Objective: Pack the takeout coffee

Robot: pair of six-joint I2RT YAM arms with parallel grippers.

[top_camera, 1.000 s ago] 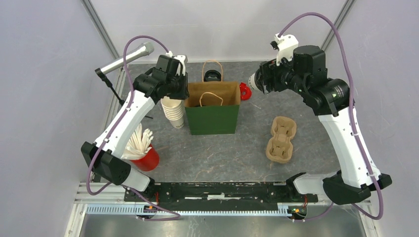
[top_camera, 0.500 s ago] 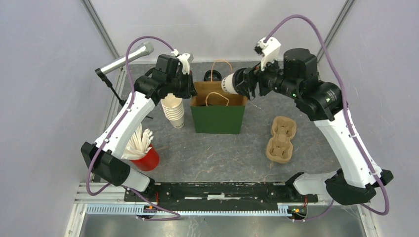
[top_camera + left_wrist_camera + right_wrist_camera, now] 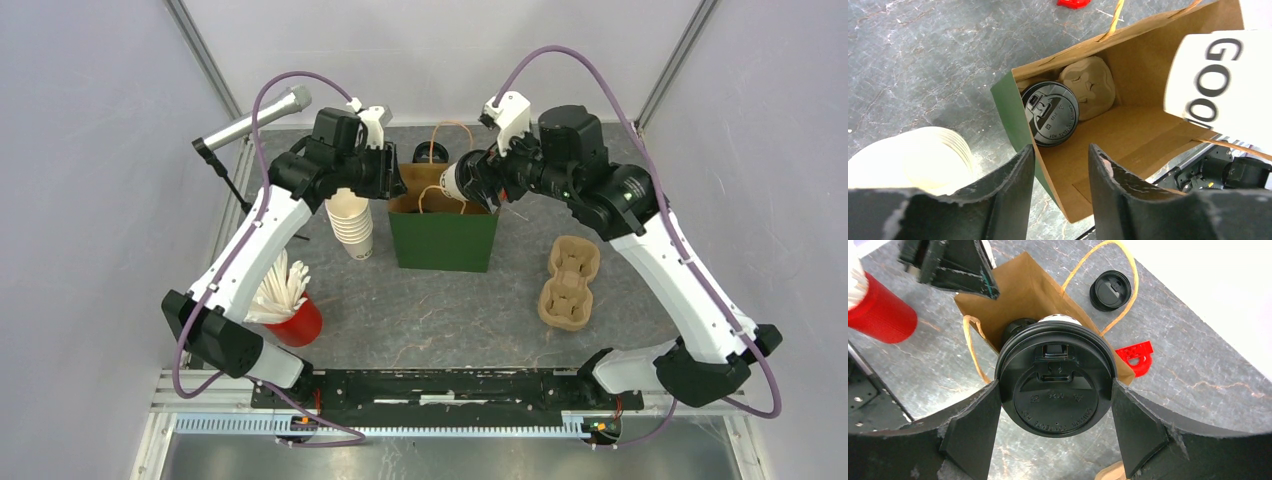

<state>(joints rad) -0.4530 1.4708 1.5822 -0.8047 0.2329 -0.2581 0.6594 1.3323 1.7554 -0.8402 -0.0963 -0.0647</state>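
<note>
Two fingers of the right gripper (image 3: 1055, 407) stand wide apart and clamp the rim of a round black plastic lid on a small cream-white paper cup with dark print, the held cup (image 3: 462, 178). It hangs tilted nearly onto its side above the mouth of a green paper bag with a brown inside (image 3: 440, 240), its base pointing toward the left arm and its lid back toward the right wrist. It is above the rim, not inside.

The left gripper (image 3: 1060, 155) hovers at the bag's left edge with its fingers parted and a clear gap between them. The green wall and its top edge run through that gap in the left wrist view. Whether either finger touches the paper I cannot tell.

Inside the bag stands a second lidded cup, the packed cup (image 3: 1050, 114), upright against the left wall, and a lump of brown moulded pulp (image 3: 1088, 85) touches it on the far side. To the right of these the bag's floor is bare brown paper, under the held cup. Two tan string handles (image 3: 1120, 270) arc up from the long sides, with the held cup between them.

Just left of the bag stands a tall stack of lidless cream cups (image 3: 350, 225), close under the left arm. A loose black lid (image 3: 1110, 290) and a small red plastic piece (image 3: 1134, 357) lie behind the bag. A brown pulp cup carrier (image 3: 570, 282) lies well to the right on the grey table (image 3: 430, 320), and a red cup of white sticks (image 3: 292, 318) stands near the front left.
</note>
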